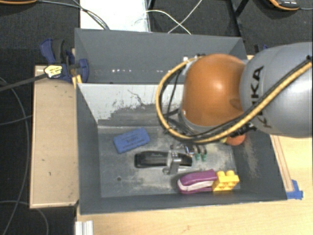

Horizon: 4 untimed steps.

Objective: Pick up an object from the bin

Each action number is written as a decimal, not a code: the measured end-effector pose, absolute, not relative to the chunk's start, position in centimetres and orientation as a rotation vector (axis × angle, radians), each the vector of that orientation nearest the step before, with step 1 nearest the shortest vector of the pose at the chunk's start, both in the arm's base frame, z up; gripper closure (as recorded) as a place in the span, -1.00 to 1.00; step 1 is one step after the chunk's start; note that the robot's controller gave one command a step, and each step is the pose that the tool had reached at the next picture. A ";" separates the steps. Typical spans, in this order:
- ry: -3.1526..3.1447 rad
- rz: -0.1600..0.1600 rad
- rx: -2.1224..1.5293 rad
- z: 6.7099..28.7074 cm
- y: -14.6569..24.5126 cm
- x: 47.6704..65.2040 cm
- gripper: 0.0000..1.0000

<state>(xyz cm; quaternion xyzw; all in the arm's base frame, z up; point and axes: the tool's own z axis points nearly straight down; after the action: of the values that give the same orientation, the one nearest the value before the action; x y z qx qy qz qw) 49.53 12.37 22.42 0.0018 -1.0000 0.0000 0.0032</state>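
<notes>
hiding one end of the black bar [148,159] is the tool [172,164].

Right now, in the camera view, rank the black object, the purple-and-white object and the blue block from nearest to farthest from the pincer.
1. Black object, at the pincer's left.
2. Purple-and-white object, lower right.
3. Blue block, upper left.

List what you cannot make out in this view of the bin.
Orange thing by the right wall: mostly under the arm, kind unclear.
Black thing mid-floor: right end covered by the tool.
Blue block: its marking too small to read.
Back right of the bin floor: hidden by the orange wrist cover.
</notes>
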 end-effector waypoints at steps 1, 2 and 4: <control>-3.144 -0.002 -0.006 22.9 12.3 49.7 -1.00; -3.126 -0.001 0.310 8.0 7.9 53.1 -1.00; -3.137 -0.002 0.158 10.0 9.0 51.9 -1.00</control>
<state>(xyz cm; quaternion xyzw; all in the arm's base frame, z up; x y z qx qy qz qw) 51.87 8.97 10.03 0.0504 -0.9987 -0.0007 0.0001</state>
